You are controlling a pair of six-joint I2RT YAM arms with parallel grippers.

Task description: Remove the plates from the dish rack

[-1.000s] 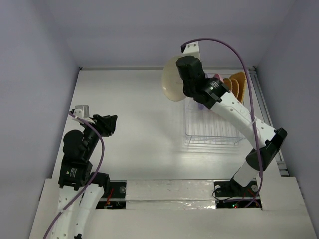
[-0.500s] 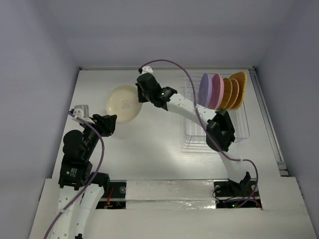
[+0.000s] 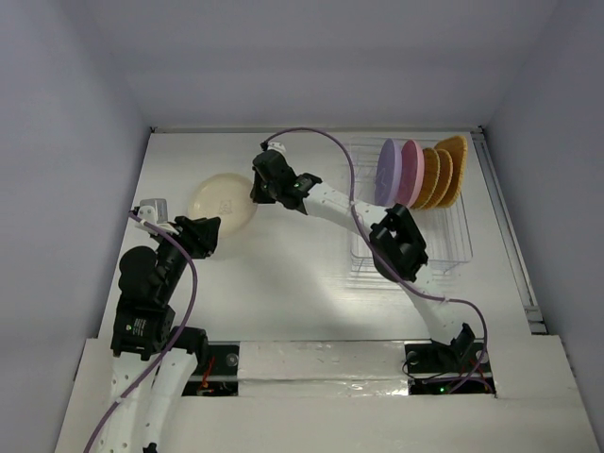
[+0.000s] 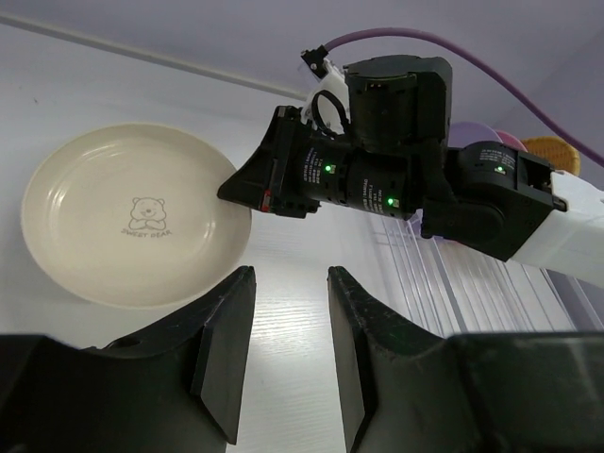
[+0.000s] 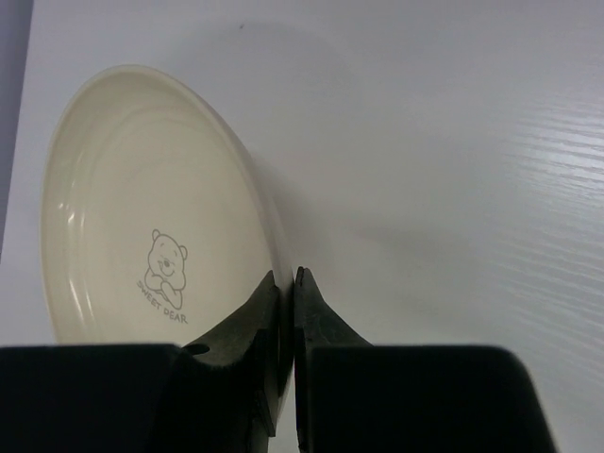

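cream plate (image 3: 223,200) swung toward frame left, nearly unloaded.
right end effector (image 5: 286,283) clamps its rim; left end effector (image 4: 288,283) gapes empty.

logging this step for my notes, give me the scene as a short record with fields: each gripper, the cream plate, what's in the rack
right gripper: shut on the rim of the cream plate
left gripper: open, empty, close to the cream plate
cream plate: out of the dish rack, face up at the left of the table; contact with the table cannot be told
in the rack: lavender plate, pink plate, orange plates, all upright
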